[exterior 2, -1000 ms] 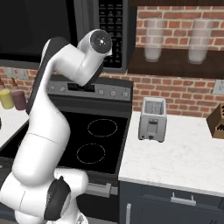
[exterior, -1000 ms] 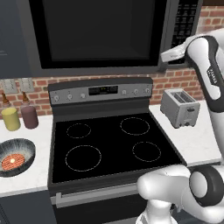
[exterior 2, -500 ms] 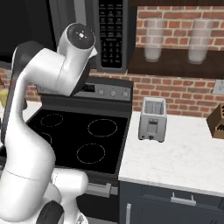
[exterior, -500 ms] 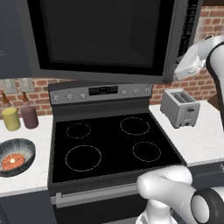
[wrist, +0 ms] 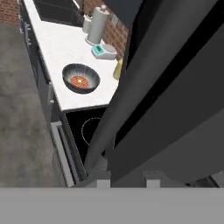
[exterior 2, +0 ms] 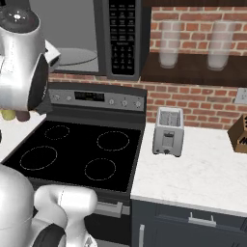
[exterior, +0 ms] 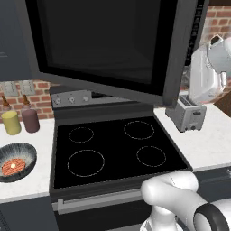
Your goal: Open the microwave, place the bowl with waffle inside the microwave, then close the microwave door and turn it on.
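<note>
Counter (exterior: 27,189): one bowl (exterior: 17,161), one waffle (exterior: 13,166), two jars (exterior: 21,121); gripper state unclear.

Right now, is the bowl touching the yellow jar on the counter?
Apart. In the left base view, bare white counter shows between the bowl and the yellow jar behind it.

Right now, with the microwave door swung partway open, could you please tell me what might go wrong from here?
The wide dark grey microwave door juts out over the black stove top, so the white arm could knock it when swinging left. The round dark striped bowl with the orange-red waffle sits near the counter's front edge; a clumsy grasp might push it off. The silver toaster stands close beside the arm's path.
</note>
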Robot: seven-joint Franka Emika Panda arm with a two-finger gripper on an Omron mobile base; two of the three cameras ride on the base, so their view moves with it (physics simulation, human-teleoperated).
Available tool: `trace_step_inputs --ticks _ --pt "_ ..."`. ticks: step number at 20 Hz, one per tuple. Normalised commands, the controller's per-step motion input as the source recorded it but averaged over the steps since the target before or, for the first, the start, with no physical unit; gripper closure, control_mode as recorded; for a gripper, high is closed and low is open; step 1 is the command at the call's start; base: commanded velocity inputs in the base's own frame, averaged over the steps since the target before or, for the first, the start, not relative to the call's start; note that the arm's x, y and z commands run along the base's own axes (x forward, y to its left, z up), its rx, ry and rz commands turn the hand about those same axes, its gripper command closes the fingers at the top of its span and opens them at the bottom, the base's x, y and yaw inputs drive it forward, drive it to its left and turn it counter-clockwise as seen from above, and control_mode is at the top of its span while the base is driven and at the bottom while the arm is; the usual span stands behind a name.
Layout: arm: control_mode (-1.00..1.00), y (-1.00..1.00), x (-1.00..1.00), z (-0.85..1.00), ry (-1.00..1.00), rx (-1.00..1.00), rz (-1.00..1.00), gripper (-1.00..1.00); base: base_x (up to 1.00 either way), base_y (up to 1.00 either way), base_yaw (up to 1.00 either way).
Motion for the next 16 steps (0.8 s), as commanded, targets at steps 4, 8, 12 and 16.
trace_step_inputs --ticks 4,8,12,16 --pt "-1.0 1.0 -0.97 0.0 0.07 -0.27 0.18 1.0 0.0 0.0 0.0" --pt "-1.0 1.0 -0.96 0.0 0.04 -0.25 0.16 1.0 0.0 0.0 0.0" --pt "-1.0 0.92 -1.0 -0.12 -0.03 -0.08 0.13 1.0 0.0 0.0 0.0" --pt "-1.0 -0.21 -1.0 -0.26 -0.17 0.22 0.06 1.0 0.0 0.0 0.0"
